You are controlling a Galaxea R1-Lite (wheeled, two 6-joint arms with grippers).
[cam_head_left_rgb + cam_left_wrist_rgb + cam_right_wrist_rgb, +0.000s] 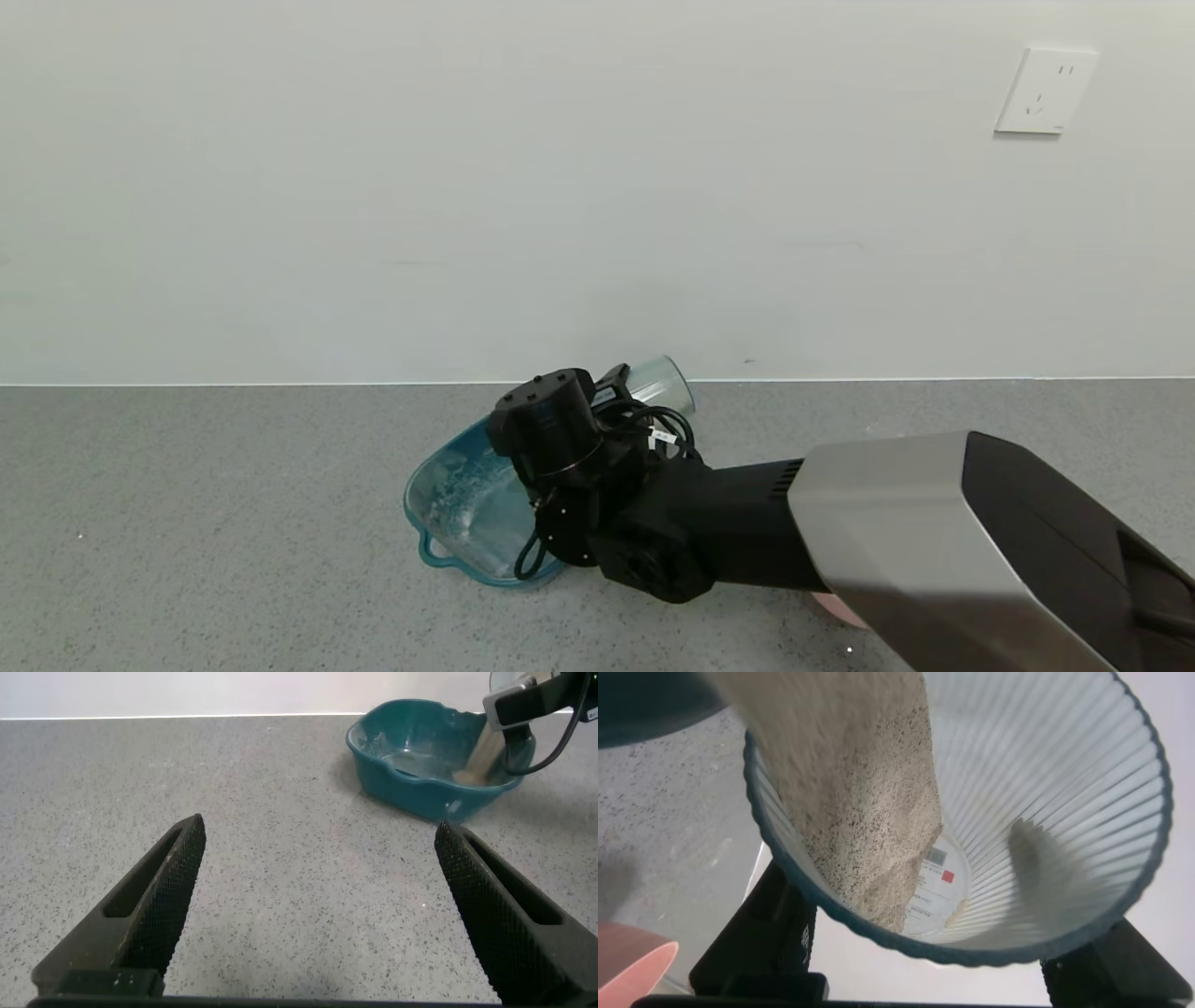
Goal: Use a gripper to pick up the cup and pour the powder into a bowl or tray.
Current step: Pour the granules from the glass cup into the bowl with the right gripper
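1. Left black robot gripper [313,905]: fingers spread wide, nothing between them, parked low over the grey speckled counter [233,485], well apart from the work.
2. Right black robot gripper with cylindrical wrist unit [616,397]: clamped on either side of the small clear ribbed blue-green plastic cup [990,831], tipped over the teal-blue translucent rounded-square plastic tray [448,509].
3. Fine pale beige powder [864,803]: sliding along the cup's wall and over its lip; step in hand judged the pour itself.
4. Tray seen from the left wrist: beige stream [483,754] falling inside the far wall, probably landing on a small mound, though partly hidden.
5. Next move, as a judgement: steeper tilt held above the tray until emptied, lip kept inside the rim to avoid spill.
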